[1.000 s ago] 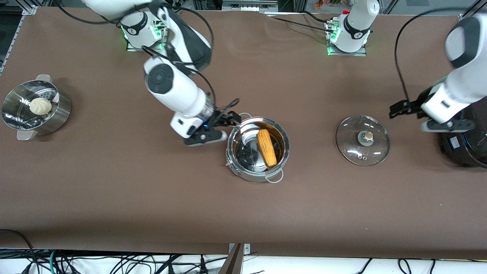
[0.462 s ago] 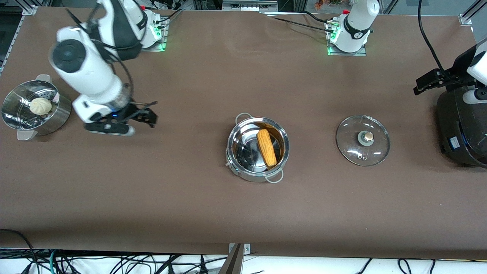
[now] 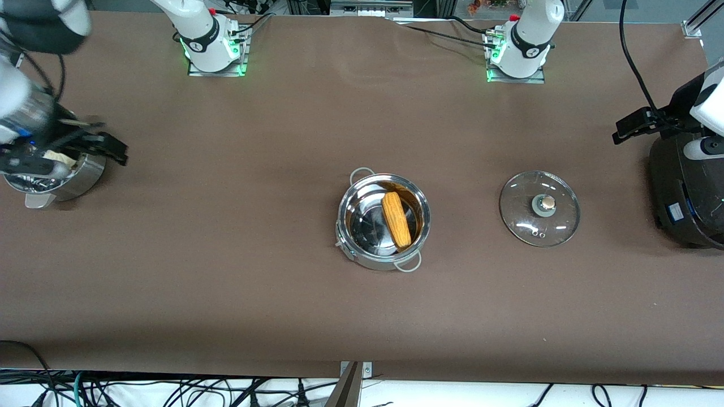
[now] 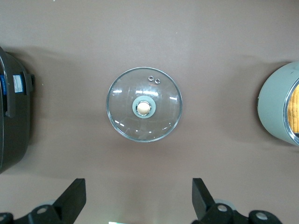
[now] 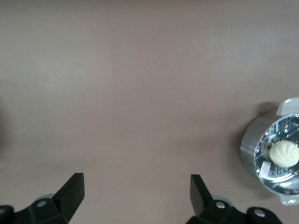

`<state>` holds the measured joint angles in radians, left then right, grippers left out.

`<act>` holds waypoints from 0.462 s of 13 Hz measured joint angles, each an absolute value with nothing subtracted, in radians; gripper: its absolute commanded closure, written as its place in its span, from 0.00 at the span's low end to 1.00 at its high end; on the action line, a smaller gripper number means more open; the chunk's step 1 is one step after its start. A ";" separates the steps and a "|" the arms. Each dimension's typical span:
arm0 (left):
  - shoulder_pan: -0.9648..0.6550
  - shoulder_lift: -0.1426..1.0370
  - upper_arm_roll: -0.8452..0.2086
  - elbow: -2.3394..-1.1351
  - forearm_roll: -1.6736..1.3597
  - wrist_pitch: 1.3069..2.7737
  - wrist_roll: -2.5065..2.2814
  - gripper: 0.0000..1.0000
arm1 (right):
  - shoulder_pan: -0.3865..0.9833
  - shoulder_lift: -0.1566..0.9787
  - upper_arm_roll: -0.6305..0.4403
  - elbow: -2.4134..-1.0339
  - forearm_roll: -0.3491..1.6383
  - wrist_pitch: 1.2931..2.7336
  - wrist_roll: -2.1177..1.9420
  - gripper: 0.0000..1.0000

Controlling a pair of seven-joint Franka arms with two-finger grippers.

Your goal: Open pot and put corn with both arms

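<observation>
The steel pot [image 3: 372, 261] stands open mid-table with the yellow-orange corn [image 3: 396, 219] lying inside it. Its glass lid [image 3: 539, 208] lies flat on the table beside it, toward the left arm's end. My right gripper [image 3: 107, 148] is open and empty, over the table by the steamer at the right arm's end. My left gripper [image 3: 629, 127] is open and empty, over the table's left-arm end. The left wrist view shows the lid [image 4: 144, 105], open jaws, and at the right edge the pot's wall [image 4: 275, 109] and a strip of corn [image 4: 295, 109]. The right wrist view shows open jaws [image 5: 137, 196].
A steel steamer [image 3: 85, 175] with a white bun stands at the right arm's end, partly hidden by the right hand; it shows in the right wrist view [image 5: 252, 154]. A black round appliance [image 3: 684, 198] stands at the left arm's end, also in the left wrist view [image 4: 14, 116].
My right gripper has swung from beside the pot to the steamer at the right arm's end. My left gripper has drawn away from the lid toward the table's end. Pot, corn and lid have not moved.
</observation>
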<state>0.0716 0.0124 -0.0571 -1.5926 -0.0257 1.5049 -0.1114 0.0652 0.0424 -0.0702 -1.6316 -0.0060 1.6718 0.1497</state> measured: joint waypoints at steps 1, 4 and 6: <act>0.071 0.012 -0.057 -1.593 -0.026 1.504 -0.111 0.00 | 0.063 0.048 -0.109 -1.605 0.016 1.658 0.124 0.00; 0.071 0.012 -0.057 -1.593 -0.026 1.497 -0.112 0.00 | 0.052 0.065 -0.146 -1.574 0.024 1.654 0.005 0.00; 0.071 0.012 -0.057 -1.592 -0.026 1.493 -0.112 0.00 | 0.055 0.070 -0.140 -1.572 0.024 1.651 -0.028 0.00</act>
